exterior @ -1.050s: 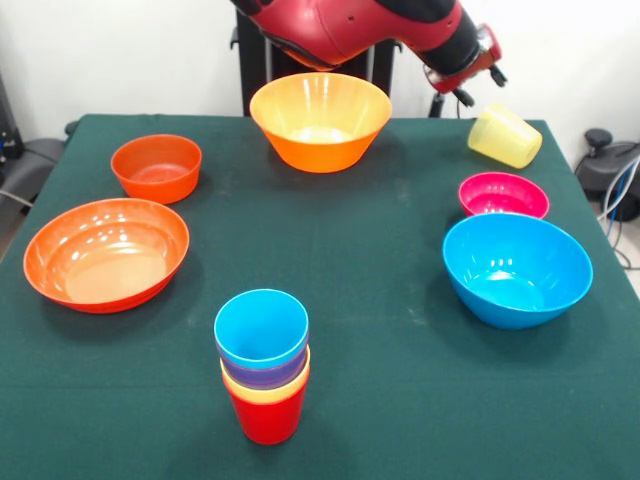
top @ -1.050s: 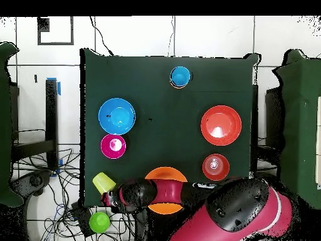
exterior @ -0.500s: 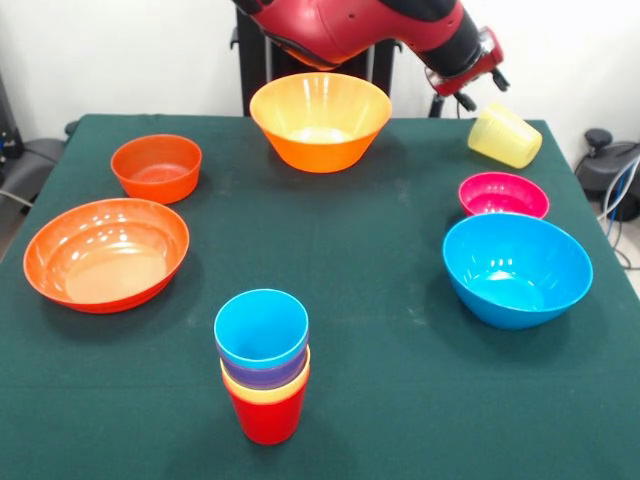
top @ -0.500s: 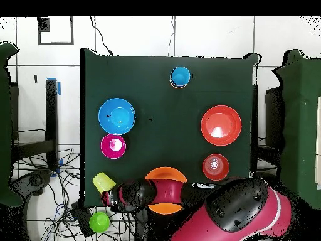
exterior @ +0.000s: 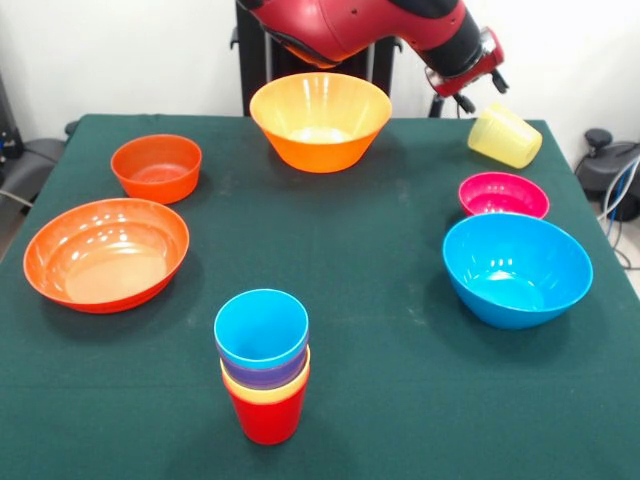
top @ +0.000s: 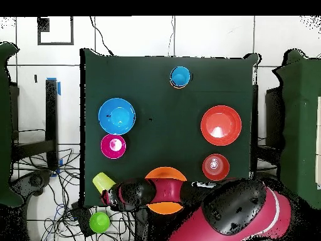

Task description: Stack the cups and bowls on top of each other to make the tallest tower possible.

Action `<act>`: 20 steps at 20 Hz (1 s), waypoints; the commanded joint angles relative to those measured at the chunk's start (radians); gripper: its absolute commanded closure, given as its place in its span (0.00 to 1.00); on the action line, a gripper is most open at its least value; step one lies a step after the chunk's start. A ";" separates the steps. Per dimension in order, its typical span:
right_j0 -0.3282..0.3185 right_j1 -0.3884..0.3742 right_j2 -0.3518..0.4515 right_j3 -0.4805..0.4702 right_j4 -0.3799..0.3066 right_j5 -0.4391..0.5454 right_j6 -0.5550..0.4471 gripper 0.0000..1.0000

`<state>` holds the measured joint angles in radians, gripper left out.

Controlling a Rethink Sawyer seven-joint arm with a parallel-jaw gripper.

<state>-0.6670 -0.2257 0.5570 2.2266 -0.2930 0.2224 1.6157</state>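
Claw (exterior: 478,92) sits at the far corner of the table, right beside the pale yellow cup (exterior: 505,135), which lies tipped on its side near the table edge; you can see black finger tips poking out below the red wrist, but I cannot tell whether they're spread or clenched, and they don't look wrapped around the cup. Overhead, the same gripper end (top: 113,196) is just beside that cup (top: 103,182). My read: you're lining up to grab it because it's the last loose cup and belongs on the stack next. Working outward: small magenta-pink bowl (exterior: 503,194) sits just in front of the cup, large blue bowl (exterior: 517,268) almost touching it on the near side. Large yellow-orange bowl (exterior: 320,119) is under the arm's elbow, upright. Small orange bowl (exterior: 156,166) and wide shallow orange bowl (exterior: 106,252) are on the opposite side, well apart from the arm. Tower (exterior: 263,365) stands near the front edge: red cup as base, yellow-orange, purple, blue nested on top, upright, nothing close to it. Bowls are all rim-up and unstacked, so most of the build is not yet done. Surface is a dark green cloth (exterior: 360,250), flat, no clutter. Room: white wall behind, tiled floor, cables and a green object (top: 99,221) on the floor off the table corner.
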 commanded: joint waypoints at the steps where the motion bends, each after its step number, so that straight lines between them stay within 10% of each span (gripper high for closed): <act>1: 0.022 -0.002 0.033 -0.114 -0.005 -0.103 0.122 0.00; 20: -0.021 0.053 0.073 -0.104 -0.023 -0.145 0.109 0.00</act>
<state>-0.6819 -0.2148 0.5818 2.2251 -0.2930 0.1887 1.6157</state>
